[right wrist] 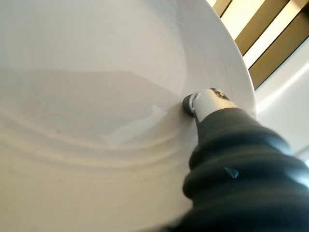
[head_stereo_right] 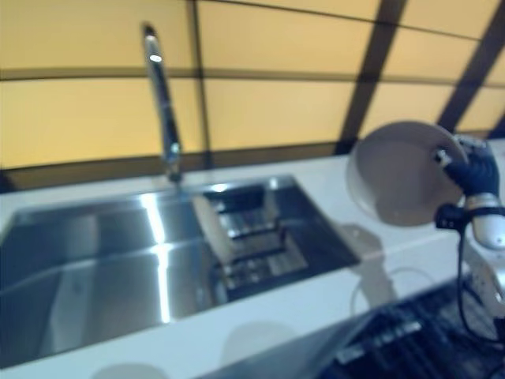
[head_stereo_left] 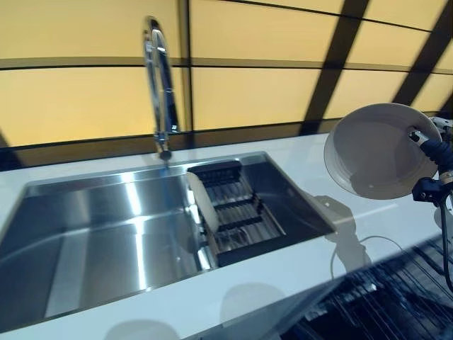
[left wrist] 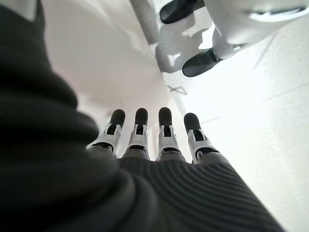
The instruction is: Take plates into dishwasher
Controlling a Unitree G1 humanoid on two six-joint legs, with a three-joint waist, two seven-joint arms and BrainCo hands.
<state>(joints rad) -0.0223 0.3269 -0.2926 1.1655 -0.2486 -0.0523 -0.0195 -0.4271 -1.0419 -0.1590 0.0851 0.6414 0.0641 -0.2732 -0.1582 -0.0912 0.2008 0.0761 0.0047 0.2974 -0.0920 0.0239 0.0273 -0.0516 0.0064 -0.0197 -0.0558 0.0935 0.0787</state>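
Observation:
A white plate (head_stereo_left: 371,152) hangs on edge above the right end of the white counter (head_stereo_left: 354,227), its hollow side facing the sink. My right hand (head_stereo_left: 432,152) is shut on its right rim, the thumb (right wrist: 205,101) pressing the inner face. The same plate (right wrist: 96,96) fills the right wrist view. Below it the dark dishwasher rack (head_stereo_left: 382,297) stands pulled out under the counter edge. My left hand (left wrist: 154,140) shows only in its own wrist view, fingers straight, holding nothing, down beside a white panel.
A steel sink (head_stereo_left: 106,234) takes the left and middle of the counter, with a dark drainer basket (head_stereo_left: 237,212) in its right end. A tall chrome tap (head_stereo_left: 161,78) rises behind it. A yellow panelled wall (head_stereo_left: 269,64) closes the back.

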